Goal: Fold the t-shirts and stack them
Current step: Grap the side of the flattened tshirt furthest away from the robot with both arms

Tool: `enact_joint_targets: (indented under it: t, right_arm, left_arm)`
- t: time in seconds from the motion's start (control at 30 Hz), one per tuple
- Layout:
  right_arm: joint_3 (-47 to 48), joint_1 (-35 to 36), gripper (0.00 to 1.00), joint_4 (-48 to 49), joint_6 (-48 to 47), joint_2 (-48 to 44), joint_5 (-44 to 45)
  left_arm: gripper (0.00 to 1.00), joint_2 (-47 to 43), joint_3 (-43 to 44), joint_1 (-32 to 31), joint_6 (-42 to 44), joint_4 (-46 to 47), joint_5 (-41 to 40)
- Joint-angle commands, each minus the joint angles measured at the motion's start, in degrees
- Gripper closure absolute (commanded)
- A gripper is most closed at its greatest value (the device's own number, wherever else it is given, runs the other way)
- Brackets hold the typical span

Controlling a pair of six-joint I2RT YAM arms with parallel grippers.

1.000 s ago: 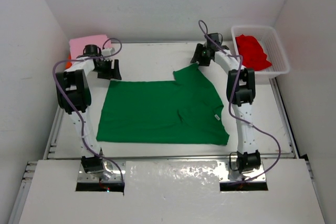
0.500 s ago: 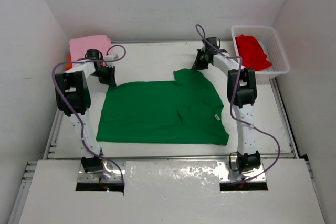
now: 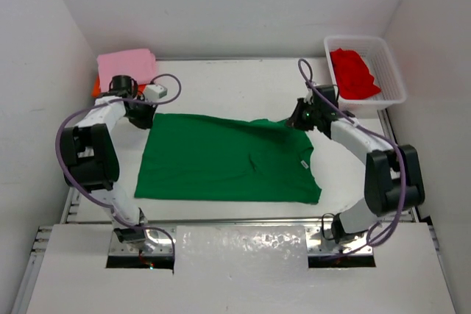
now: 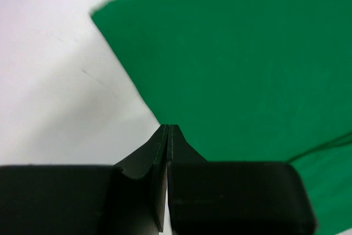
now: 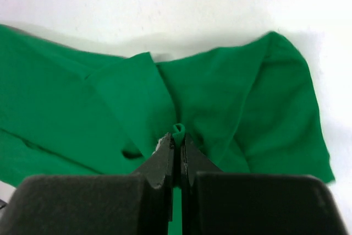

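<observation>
Right claw [image 3: 294, 120] nearer than before, far edge of green t-shirt [image 3: 221, 159] clamped in it.

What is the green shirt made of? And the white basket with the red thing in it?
The green shirt looks like soft, matte cloth, maybe cotton. It lies flat but puckers into folds where the right gripper pinches it. The white basket looks like hard plastic, because its walls are an open mesh that stands up stiff by itself.
</observation>
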Motion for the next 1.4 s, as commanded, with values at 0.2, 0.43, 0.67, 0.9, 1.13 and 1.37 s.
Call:
enact_joint_targets:
  t: [0.2, 0.43, 0.67, 0.9, 1.13, 1.37]
  right_arm:
    - [-3.82, 0.26, 1.00, 3.86, 0.43, -3.23, -0.19]
    - [-0.82, 2.37, 1.00, 4.65, 0.34, 1.08, -0.02]
    - [-3.28, 2.81, 1.00, 5.27, 0.34, -0.85, 1.13]
    - [-4.08, 2.90, 1.00, 5.27, 0.43, -1.20, 1.21]
    - [-2.94, 2.90, 1.00, 4.04, -0.19, -2.52, 2.36]
    - [-1.97, 2.81, 1.00, 4.12, -0.01, -2.35, 2.36]
  left_arm:
    - [0.57, 3.68, 2.38, 0.21, -10.70, 10.26, -0.97]
    - [0.41, 13.72, 10.32, -0.40, -29.00, 16.91, 1.70]
    - [0.40, 19.88, 12.27, -1.01, -34.10, 13.23, 0.36]
    - [0.42, 19.51, 8.29, -4.79, -35.33, 17.82, -4.83]
    - [0.65, 19.44, 8.48, -4.18, -33.32, 6.66, -6.40]
    - [0.88, 17.68, 6.98, -3.83, -29.89, 6.30, -10.89]
